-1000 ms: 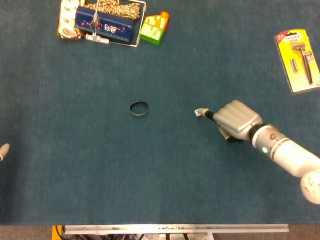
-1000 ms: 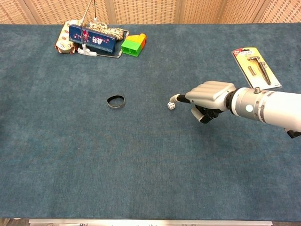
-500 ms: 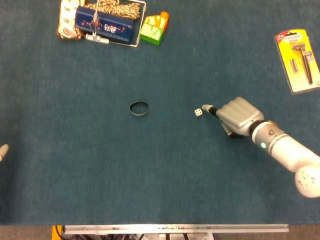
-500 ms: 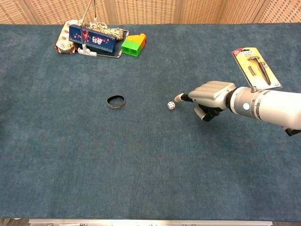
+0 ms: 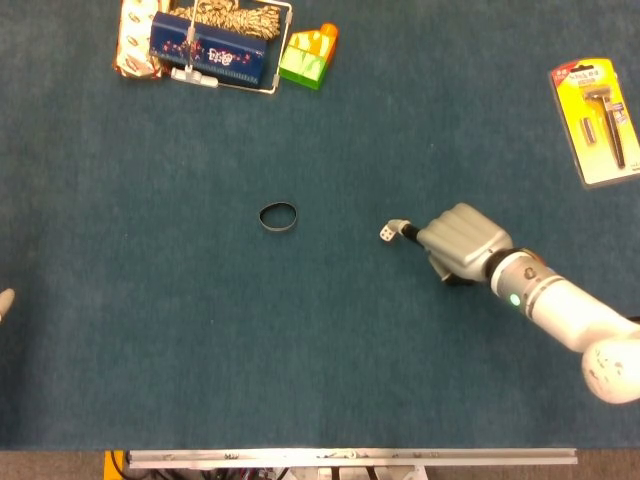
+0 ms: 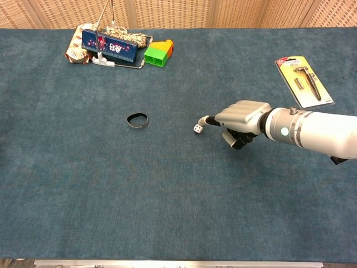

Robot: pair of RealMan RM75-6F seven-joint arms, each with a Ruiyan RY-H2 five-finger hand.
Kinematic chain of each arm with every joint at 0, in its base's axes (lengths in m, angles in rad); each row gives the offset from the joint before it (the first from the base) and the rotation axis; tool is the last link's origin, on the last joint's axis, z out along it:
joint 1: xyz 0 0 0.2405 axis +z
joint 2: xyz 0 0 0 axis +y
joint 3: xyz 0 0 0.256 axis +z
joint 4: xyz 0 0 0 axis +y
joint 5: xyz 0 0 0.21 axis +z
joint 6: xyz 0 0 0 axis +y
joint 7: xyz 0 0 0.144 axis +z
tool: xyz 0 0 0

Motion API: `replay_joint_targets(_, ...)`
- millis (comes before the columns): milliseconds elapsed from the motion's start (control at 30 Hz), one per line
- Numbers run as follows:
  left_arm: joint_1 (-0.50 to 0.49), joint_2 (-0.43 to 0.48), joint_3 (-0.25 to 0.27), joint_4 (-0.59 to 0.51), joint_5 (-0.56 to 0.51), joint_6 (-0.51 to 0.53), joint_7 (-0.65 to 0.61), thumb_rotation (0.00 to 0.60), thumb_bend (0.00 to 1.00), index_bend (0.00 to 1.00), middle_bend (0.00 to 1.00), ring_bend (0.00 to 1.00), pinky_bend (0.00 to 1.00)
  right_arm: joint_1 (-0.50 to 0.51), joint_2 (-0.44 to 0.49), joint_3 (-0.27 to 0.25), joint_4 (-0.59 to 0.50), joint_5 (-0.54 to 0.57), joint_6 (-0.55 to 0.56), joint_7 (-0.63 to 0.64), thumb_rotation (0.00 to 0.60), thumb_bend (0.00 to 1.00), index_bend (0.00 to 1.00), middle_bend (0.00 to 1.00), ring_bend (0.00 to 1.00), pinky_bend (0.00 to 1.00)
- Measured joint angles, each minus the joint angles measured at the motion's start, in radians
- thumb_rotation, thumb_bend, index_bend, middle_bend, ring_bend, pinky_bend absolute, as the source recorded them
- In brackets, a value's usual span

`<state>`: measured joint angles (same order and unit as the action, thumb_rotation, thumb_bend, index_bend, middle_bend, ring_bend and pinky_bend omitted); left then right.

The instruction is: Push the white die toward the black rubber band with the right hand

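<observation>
The white die (image 5: 386, 233) (image 6: 198, 128) lies on the blue cloth, right of the black rubber band (image 5: 278, 216) (image 6: 137, 120). My right hand (image 5: 458, 244) (image 6: 240, 118) is just right of the die, most fingers curled in and one stretched out, its tip touching the die's right side. The rubber band lies flat, about a hand's width left of the die. Of my left hand only a fingertip (image 5: 5, 301) shows at the left edge of the head view; its pose is hidden.
At the back left sit a blue box on a tray (image 5: 206, 48) (image 6: 109, 44) with a snack packet, and a green and orange block (image 5: 308, 57) (image 6: 158, 53). A yellow razor pack (image 5: 598, 120) (image 6: 302, 80) lies far right.
My right hand drew back a little, then moved left again; the die has shifted slightly left toward the rubber band. The band has not moved.
</observation>
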<state>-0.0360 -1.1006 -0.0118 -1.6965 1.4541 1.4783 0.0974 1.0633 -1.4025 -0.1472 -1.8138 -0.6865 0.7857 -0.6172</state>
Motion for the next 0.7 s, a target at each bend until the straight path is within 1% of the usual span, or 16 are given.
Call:
replay_joint_targets(267,-0.001,-0.001,-0.001,-0.002,-0.002,-0.004,0.001,0.600,0.17,0.21,0.21,0.28,0.30,-0.007,0.013,-0.010,-0.043,-0.040,0.018,-0.003,0.600,0.82,0.04,1.00,1.00,0.99)
replay_joint_targets(433,-0.004,-0.003,-0.004,0.000,-0.001,-0.005,0.001,0.600,0.17,0.21,0.21,0.28,0.30,-0.037,0.051,-0.004,-0.075,-0.095,0.076,0.022,0.600,0.81,0.04,0.99,1.00,0.98)
replay_joint_targets(467,-0.005,-0.003,-0.005,0.000,-0.001,-0.005,0.001,0.600,0.17,0.21,0.21,0.28,0.30,-0.047,0.061,-0.002,-0.080,-0.110,0.092,0.029,0.600,0.81,0.04,0.99,1.00,0.98)
replay_joint_targets(533,-0.006,-0.005,-0.006,0.001,-0.001,-0.006,0.001,0.600,0.17,0.21,0.21,0.28,0.30,-0.076,0.086,0.000,-0.091,-0.149,0.134,0.050,0.600,0.80,0.04,0.94,0.98,0.93)
replay_joint_targets(600,-0.008,-0.007,-0.008,0.003,0.000,-0.006,0.001,0.600,0.17,0.21,0.21,0.28,0.29,-0.111,0.116,0.000,-0.101,-0.188,0.180,0.072,0.600,0.74,0.03,0.89,0.92,0.89)
replay_joint_targets(667,-0.009,-0.010,-0.010,0.008,0.003,-0.001,0.001,0.600,0.17,0.21,0.21,0.28,0.29,-0.142,0.139,-0.002,-0.107,-0.215,0.221,0.088,0.600,0.63,0.03,0.82,0.84,0.86)
replay_joint_targets(700,-0.009,-0.014,-0.012,0.014,0.006,0.005,0.003,0.600,0.17,0.21,0.21,0.28,0.29,-0.170,0.157,-0.003,-0.111,-0.233,0.258,0.102,0.600,0.52,0.02,0.78,0.79,0.82)
